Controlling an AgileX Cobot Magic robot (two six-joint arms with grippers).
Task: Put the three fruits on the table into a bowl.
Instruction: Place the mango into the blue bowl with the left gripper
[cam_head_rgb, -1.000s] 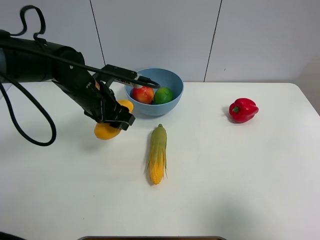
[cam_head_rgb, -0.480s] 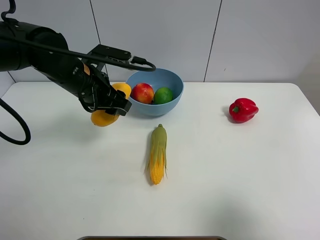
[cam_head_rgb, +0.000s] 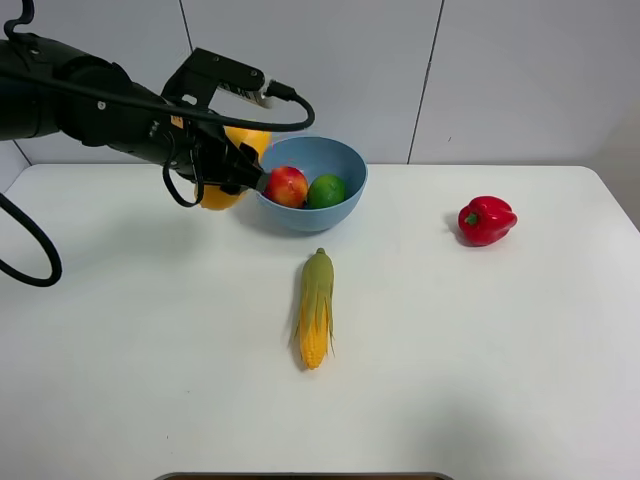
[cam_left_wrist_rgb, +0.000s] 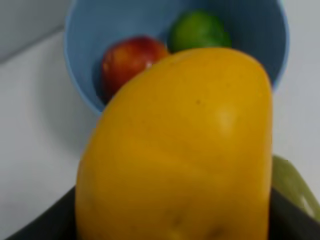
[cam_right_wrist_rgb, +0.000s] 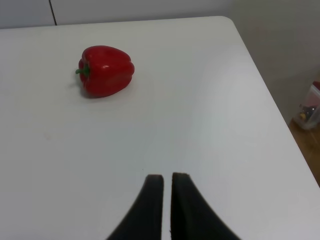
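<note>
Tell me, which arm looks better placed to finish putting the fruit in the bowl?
The left. Its jaws already grip the mango, raised beside the light-blue bowl holding the apple and lime. The right arm's jaws are shut, empty, well away from the red bell pepper.

Left arm extends from 9 o'clock toward centre, raised above the surface. Left gripper (cam_head_rgb: 222, 165) is clamped on the mango (cam_left_wrist_rgb: 175, 150); its fingers appear largely hidden. Right gripper (cam_right_wrist_rgb: 167, 182) points toward 12 o'clock, jaws closed, empty.
</note>
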